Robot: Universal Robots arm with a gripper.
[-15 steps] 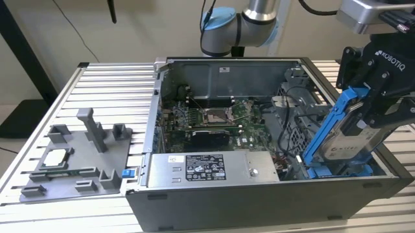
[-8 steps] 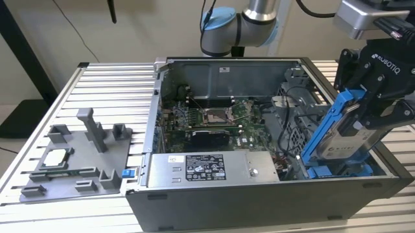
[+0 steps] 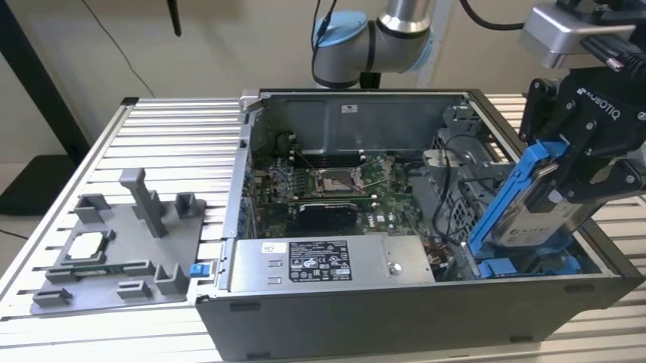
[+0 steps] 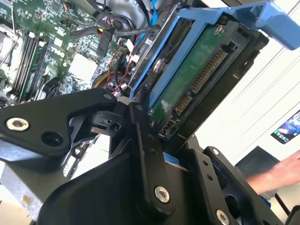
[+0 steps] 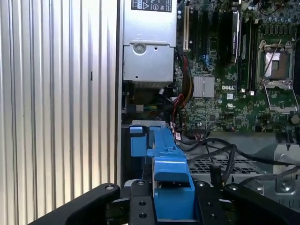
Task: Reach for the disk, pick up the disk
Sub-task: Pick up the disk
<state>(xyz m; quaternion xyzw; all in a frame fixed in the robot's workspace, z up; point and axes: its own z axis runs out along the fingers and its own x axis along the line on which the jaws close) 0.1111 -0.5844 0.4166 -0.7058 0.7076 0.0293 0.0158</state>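
The disk (image 3: 532, 206), in its bright blue carrier frame, hangs tilted above the drive bay corner of the open computer case (image 3: 404, 310), at the exterior view's right. My gripper (image 3: 577, 184) is shut on it, with black fingers clamped on both flat sides. In the second wrist view the disk (image 4: 197, 70) shows its green circuit board and connector, with one finger (image 4: 143, 140) pressed against it. In the first wrist view the blue carrier (image 5: 168, 164) runs edge-on between the jaws of the gripper (image 5: 172, 202).
Inside the case lie the motherboard (image 3: 333, 181), a grey power supply box (image 3: 323, 261), loose cables and a blue bay bracket (image 3: 500, 268). A grey fixture plate (image 3: 116, 253) holding a small square chip (image 3: 86, 246) sits at the exterior view's left. A person's hand (image 4: 286, 171) is nearby.
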